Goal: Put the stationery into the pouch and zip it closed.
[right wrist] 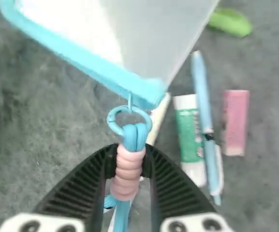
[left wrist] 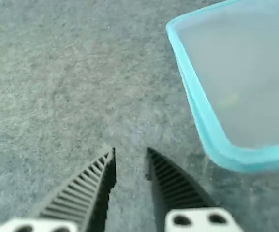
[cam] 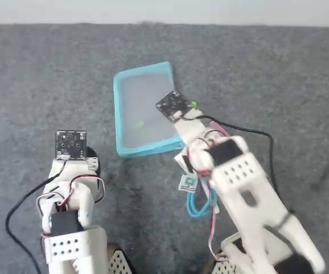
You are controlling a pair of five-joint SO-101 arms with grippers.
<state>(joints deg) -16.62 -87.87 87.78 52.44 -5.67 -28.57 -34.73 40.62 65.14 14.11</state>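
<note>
The pouch (cam: 144,108) is lying flat on the carpet (cam: 39,74) in the upper centre of the high view. The right gripper (right wrist: 128,151) is sitting at its lower right corner, jaws pinching the beaded pull (right wrist: 127,171). A glue stick (right wrist: 190,140), pen (right wrist: 203,106) and eraser (right wrist: 236,123) are lying just beside that corner. The left gripper (left wrist: 129,157), at lower left, is hovering with jaws narrowly apart, holding nothing.

Bright, even light throughout, with only faint, soft-edged shadows.
</note>
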